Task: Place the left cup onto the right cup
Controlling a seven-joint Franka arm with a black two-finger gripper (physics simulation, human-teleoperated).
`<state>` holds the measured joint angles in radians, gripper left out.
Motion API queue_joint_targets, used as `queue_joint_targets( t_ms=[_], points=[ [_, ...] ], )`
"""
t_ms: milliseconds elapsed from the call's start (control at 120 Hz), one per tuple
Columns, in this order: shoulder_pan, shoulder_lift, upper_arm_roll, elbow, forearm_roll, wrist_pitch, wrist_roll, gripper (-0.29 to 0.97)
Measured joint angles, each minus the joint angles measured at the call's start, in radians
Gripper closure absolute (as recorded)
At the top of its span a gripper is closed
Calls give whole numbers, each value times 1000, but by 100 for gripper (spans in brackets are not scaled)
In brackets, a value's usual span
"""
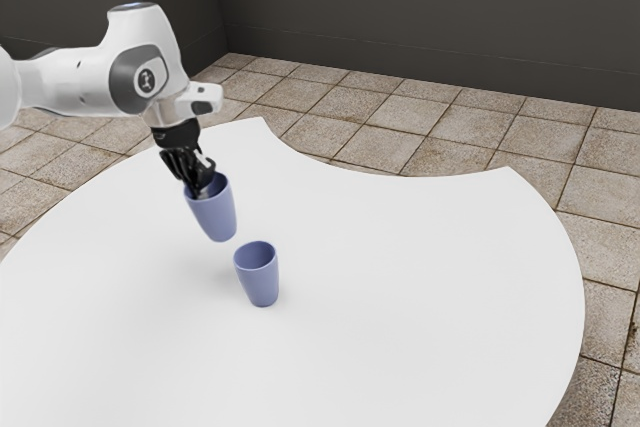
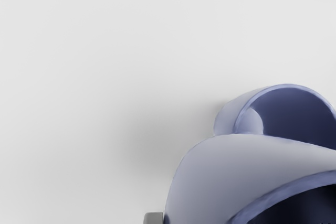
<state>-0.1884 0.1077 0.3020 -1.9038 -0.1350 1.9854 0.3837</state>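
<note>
- Blue-violet lifted cup (image 1: 212,209) is held clear of the white table (image 1: 420,277), tilted, with its mouth turned up toward 11 o'clock in the exterior view.
- Black gripper (image 1: 197,179) is seen at the rim of the lifted cup. The jaws are clamped on the rim wall, one finger inside the mouth and one outside.
- White arm (image 1: 90,72) is seen entering from 9 o'clock in the exterior view, with the hand pointed down at the cup.
- Standing cup (image 1: 256,274), same blue-violet, is set upright on the table with its mouth open to the top.
- Standing cup is found at about 5 o'clock from the lifted cup in the exterior view. It is near but not touching, and the lifted cup's base is not over its mouth.
- Wrist view: the lifted cup (image 2: 247,171) is shown large and blurred just under the hand. The standing cup (image 2: 286,111) is seen beyond it, its inside visible.
- Soft grey shadow (image 2: 142,140) is cast on the table (image 2: 79,51) beside both cups.
- Brown tiled floor (image 1: 400,112) is seen around the table, with a dark wall (image 1: 420,7) behind.
</note>
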Motion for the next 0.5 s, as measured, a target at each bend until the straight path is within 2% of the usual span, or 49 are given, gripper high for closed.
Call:
queue_joint_targets(
  t_ms=[250,500],
  points=[
    [-47,-59,-5,-20,45,-22,-34,78],
    [-83,-35,-12,-9,75,-20,-86,78]
  ],
)
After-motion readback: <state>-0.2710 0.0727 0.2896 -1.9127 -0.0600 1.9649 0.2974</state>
